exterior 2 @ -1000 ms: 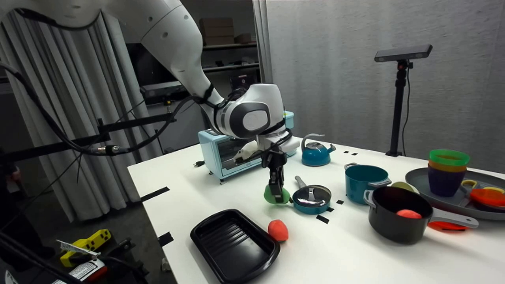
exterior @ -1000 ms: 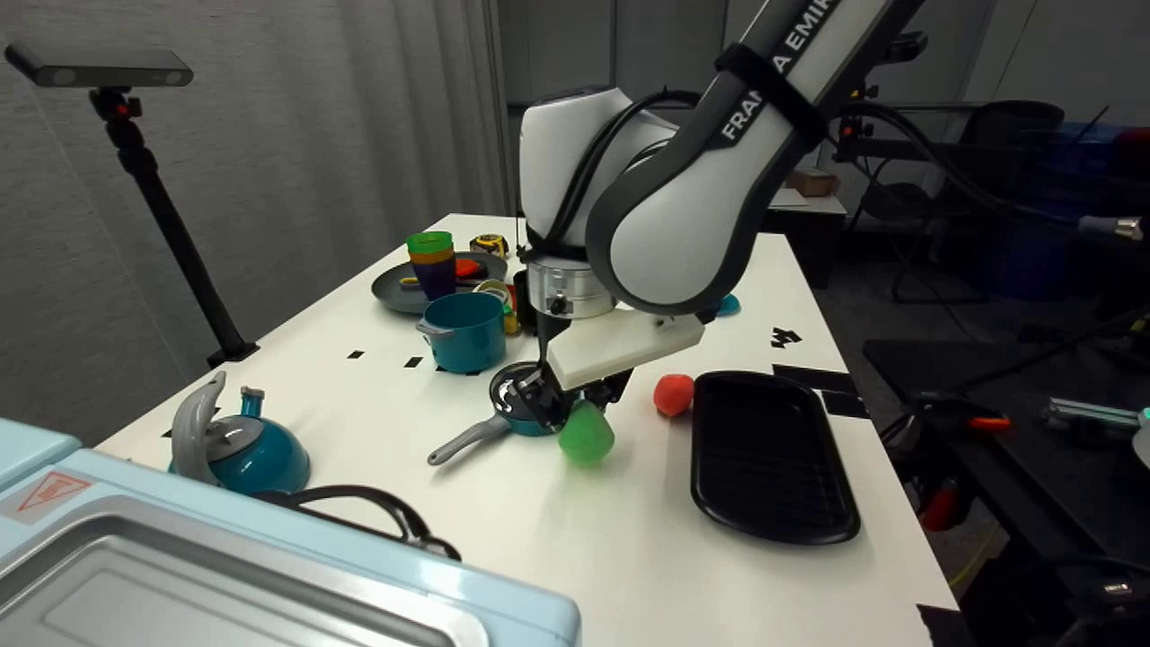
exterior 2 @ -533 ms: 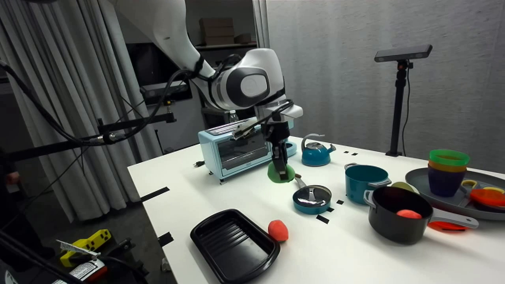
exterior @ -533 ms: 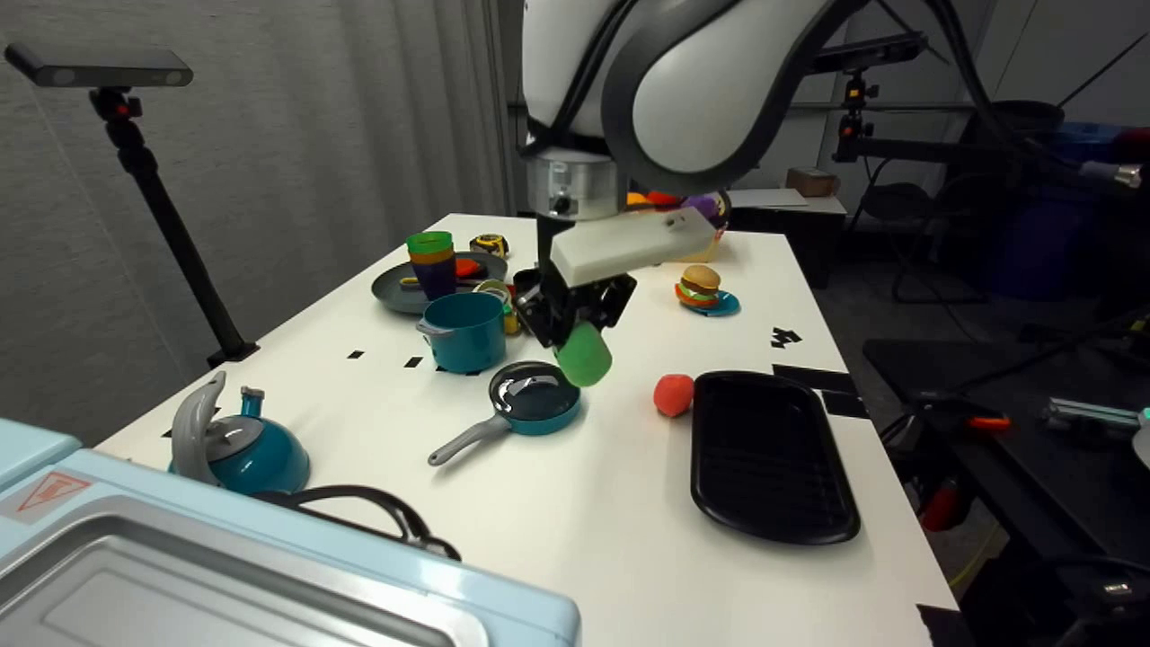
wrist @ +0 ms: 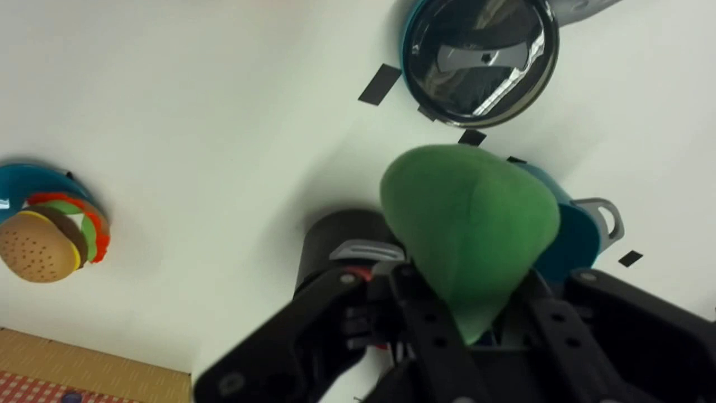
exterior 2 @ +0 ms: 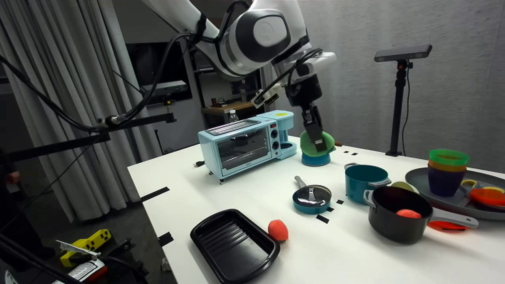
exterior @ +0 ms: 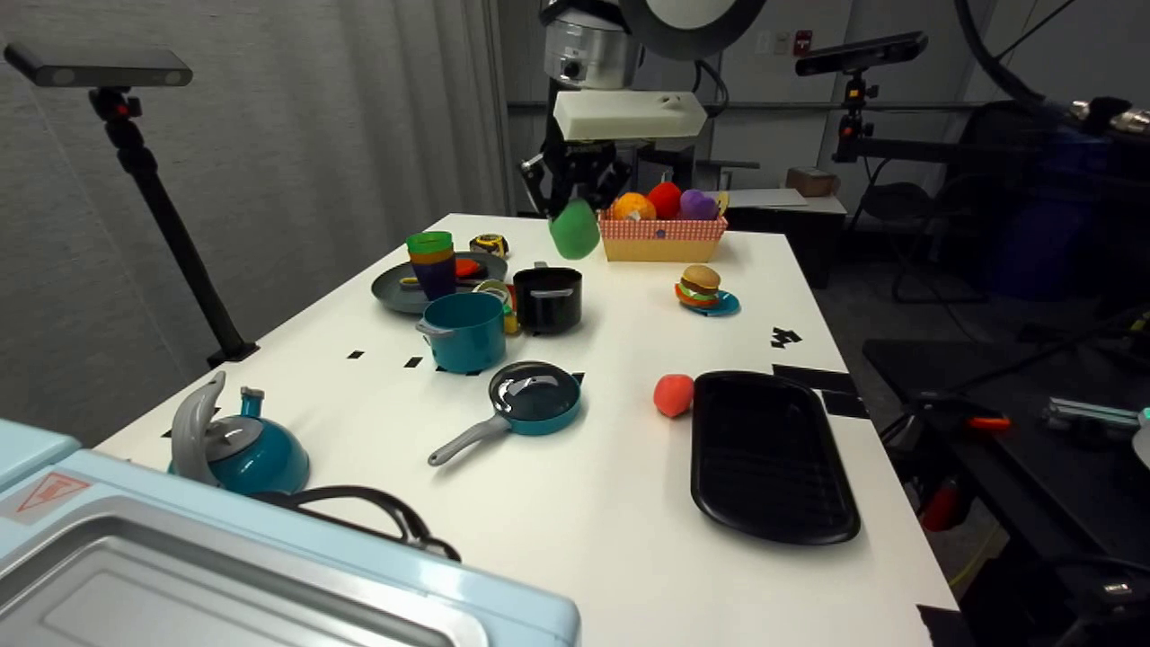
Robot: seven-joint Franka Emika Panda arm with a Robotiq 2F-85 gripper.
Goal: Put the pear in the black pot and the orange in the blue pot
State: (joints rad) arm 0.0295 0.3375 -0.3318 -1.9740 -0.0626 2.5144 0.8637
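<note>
My gripper [wrist: 470, 274] is shut on the narrow end of the green pear [wrist: 470, 212], its round end pointing away from the fingers. It hangs well above the table in both exterior views. The black pot [exterior: 550, 310] stands beside the blue pot [exterior: 464, 337]; in the wrist view both the black pot [wrist: 333, 238] and the blue pot [wrist: 576, 235] lie below the pear, partly covered by it and the fingers. A red-orange piece [exterior 2: 409, 213] sits inside the black pot. The orange [exterior: 673, 395], a red-orange ball, rests on the table against the black tray.
A lidded pan [exterior: 535, 395] with a grey handle lies in front of the pots. The black tray [exterior: 773, 458], kettle [exterior: 256, 449], toaster oven [exterior 2: 244, 146], grey plate [exterior: 395, 288] with stacked cups, toy burger [exterior: 699, 286] and fruit basket [exterior: 663, 243] stand around.
My gripper has risen from low beside the lidded pan, carrying the pear up and towards the pots and basket. The orange, the pots and the pan have stayed in place.
</note>
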